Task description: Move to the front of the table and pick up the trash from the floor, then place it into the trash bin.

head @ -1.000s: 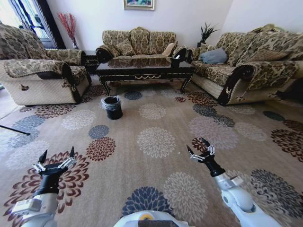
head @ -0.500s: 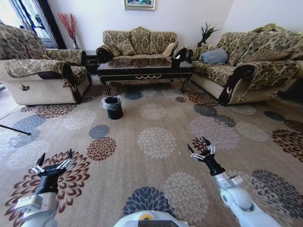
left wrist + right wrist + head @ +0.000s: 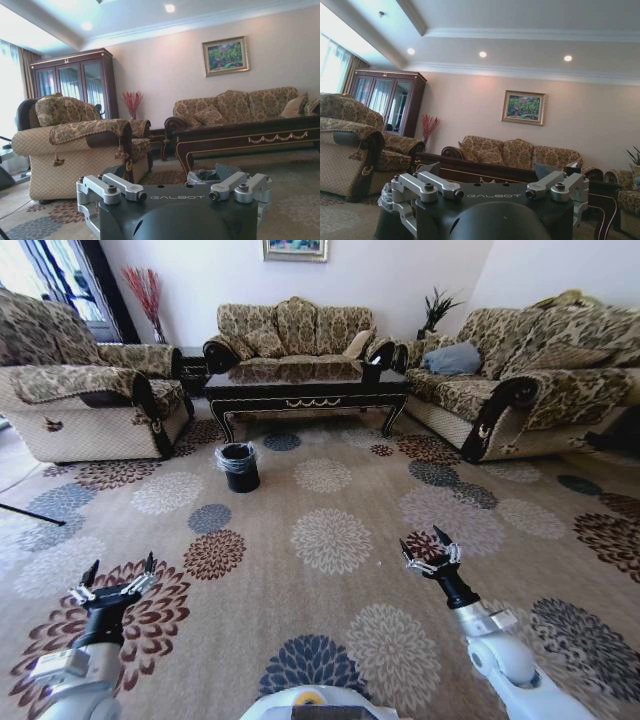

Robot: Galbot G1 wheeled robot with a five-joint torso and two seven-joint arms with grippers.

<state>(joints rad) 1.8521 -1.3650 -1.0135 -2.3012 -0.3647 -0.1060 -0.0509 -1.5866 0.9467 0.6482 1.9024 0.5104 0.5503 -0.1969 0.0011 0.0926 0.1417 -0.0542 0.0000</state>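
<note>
The dark wood table (image 3: 305,390) stands at the far side of the room between the sofas. In front of its left end the small black trash bin (image 3: 239,466) with a clear liner rests on the floor (image 3: 330,540), a beige carpet with flower medallions. The trash is out of view. My left gripper (image 3: 121,567) hovers open low at the near left, and my right gripper (image 3: 420,538) hovers open at the near right; both are empty and far from the bin. The left wrist view looks past the left gripper (image 3: 177,196) to the bin (image 3: 202,176) and table (image 3: 250,137).
An armchair (image 3: 85,405) flanks the left, a three-seat sofa (image 3: 295,330) stands behind the table, and a long sofa (image 3: 520,390) lines the right. Wide open carpet lies between me and the table. A thin dark rod (image 3: 30,514) lies at the left edge.
Both arms have shifted only slightly, the right gripper a touch to the right. The room's layout in the head view is nearly unchanged.
</note>
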